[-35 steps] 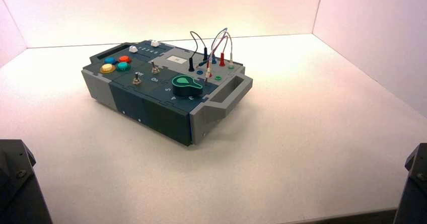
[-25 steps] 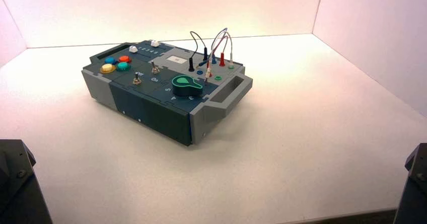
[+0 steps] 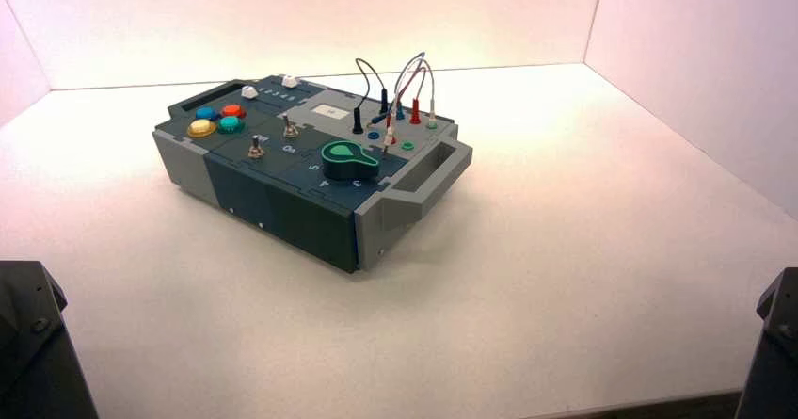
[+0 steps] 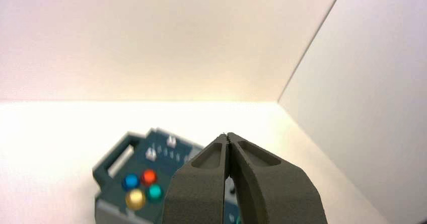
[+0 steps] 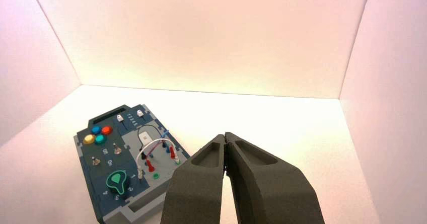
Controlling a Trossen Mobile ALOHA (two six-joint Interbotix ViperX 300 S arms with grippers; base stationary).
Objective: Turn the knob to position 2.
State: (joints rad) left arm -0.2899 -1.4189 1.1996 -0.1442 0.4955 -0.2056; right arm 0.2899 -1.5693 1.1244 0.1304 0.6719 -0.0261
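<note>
The dark green knob (image 3: 348,160) sits on the near right part of the box (image 3: 282,207), its pointed nose toward the grey handle end. It also shows in the right wrist view (image 5: 117,181), with the white digit 2 (image 5: 130,189) just beside it on the dark blue panel. My left gripper (image 4: 227,135) is shut and empty, held far back from the box; its fingers hide the knob in that view. My right gripper (image 5: 225,135) is shut and empty, also far back. Only the right arm is parked at its near corner; the left is moving.
The box stands turned on a white table, with walls behind and to the right. It bears coloured push buttons (image 3: 216,120), two metal toggle switches (image 3: 256,146), looped wires with plugs (image 3: 405,89) and a grey handle (image 3: 428,169).
</note>
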